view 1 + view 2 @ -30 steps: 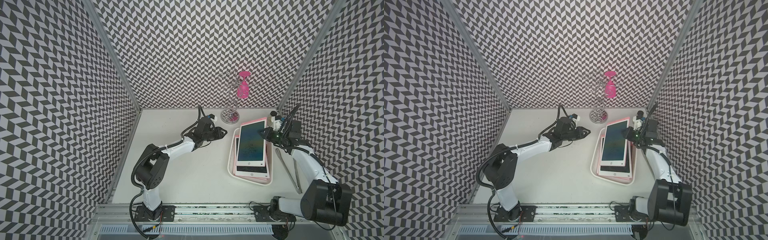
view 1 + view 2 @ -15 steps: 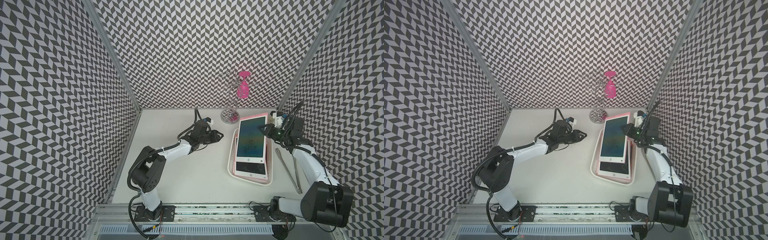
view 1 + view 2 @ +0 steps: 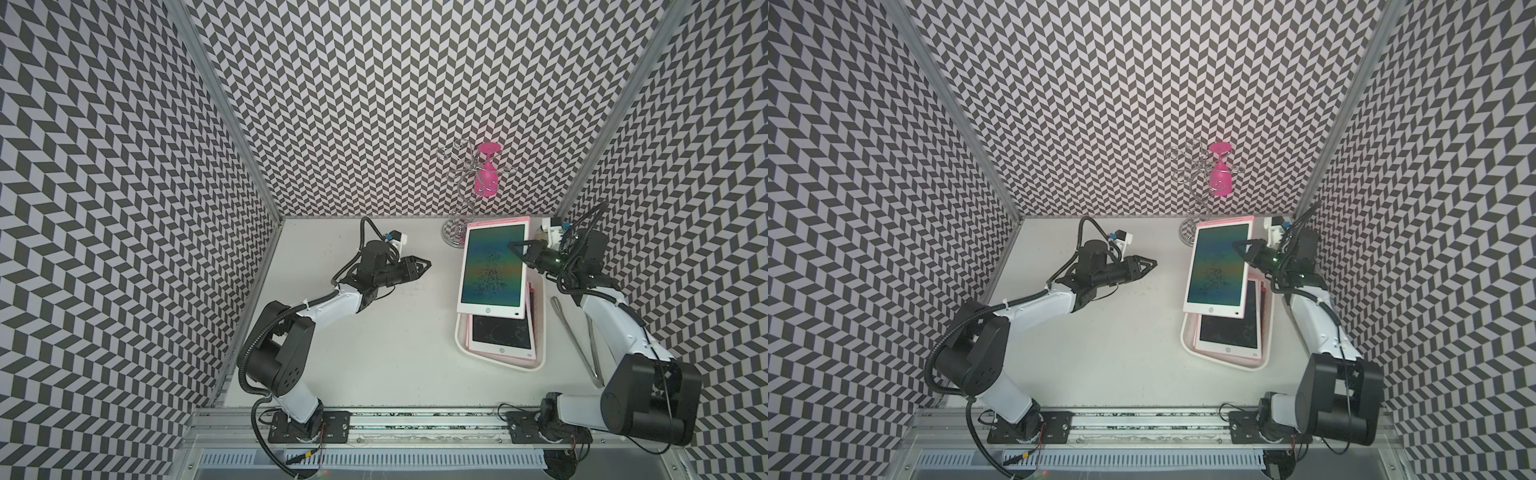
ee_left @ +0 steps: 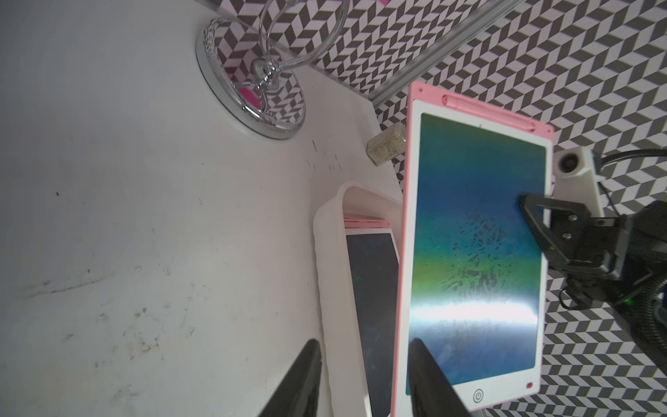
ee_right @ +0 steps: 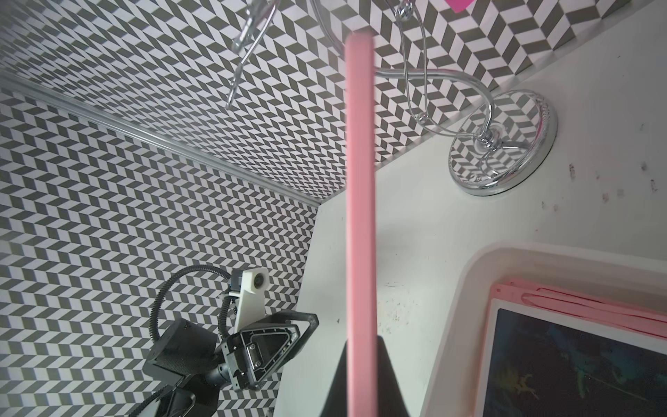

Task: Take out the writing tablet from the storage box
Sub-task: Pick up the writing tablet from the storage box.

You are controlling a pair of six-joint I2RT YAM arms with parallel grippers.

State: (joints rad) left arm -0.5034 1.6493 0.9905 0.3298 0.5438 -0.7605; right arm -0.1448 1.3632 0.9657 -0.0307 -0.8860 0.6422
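Right gripper (image 3: pixel 517 249) is holding the writing tablet (image 3: pixel 492 266) up over the storage box (image 3: pixel 459 336); left gripper (image 3: pixel 424 265) is waiting open.

I am seeing the right gripper clamping the tablet's long edge on its own side, and the wrist view is showing the pink edge (image 5: pixel 359 216) pinched between the jaws. The tablet is hanging tilted, screen up, over the far end of the box, its near short edge overlapping a second tablet (image 3: pixel 500 332) lying inside. The left gripper is hovering over bare surface (image 3: pixel 395 332), fingers (image 4: pixel 303 379) parted on nothing, apart from the tablet's free long edge. I am judging the slab thin, stiff and light, with a glossy, slippery face. I would take it by the pink frame, not the screen. A one-sided pinch is risking a pivot.
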